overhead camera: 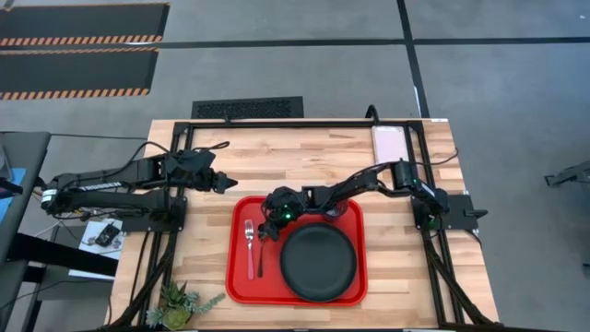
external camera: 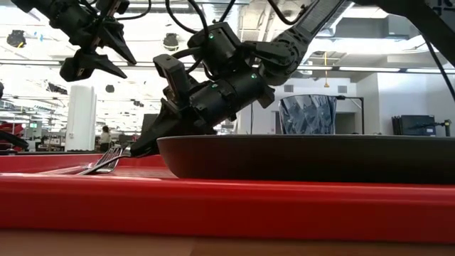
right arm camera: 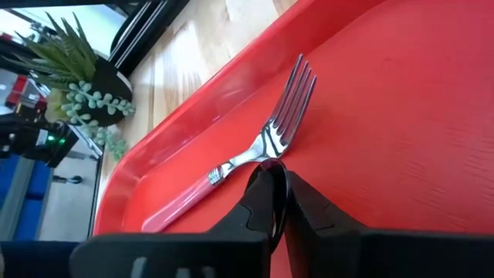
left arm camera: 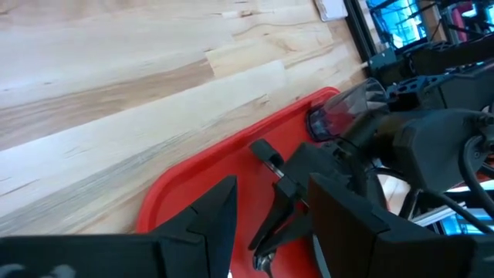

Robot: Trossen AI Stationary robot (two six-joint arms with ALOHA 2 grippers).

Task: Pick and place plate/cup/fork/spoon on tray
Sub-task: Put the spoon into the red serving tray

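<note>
Bright, even overhead light; soft shadows under the arms. Ceiling strip lights glare in the low view, where the near tray rim blurs.

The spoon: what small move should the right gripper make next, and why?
Probably open the fingers a little more and lift straight up. The right gripper is low over the tray with the thin dark spoon in its nearly closed jaws, beside the fork. The plate and the cup are already on the tray, so only the release seems to remain.
</note>
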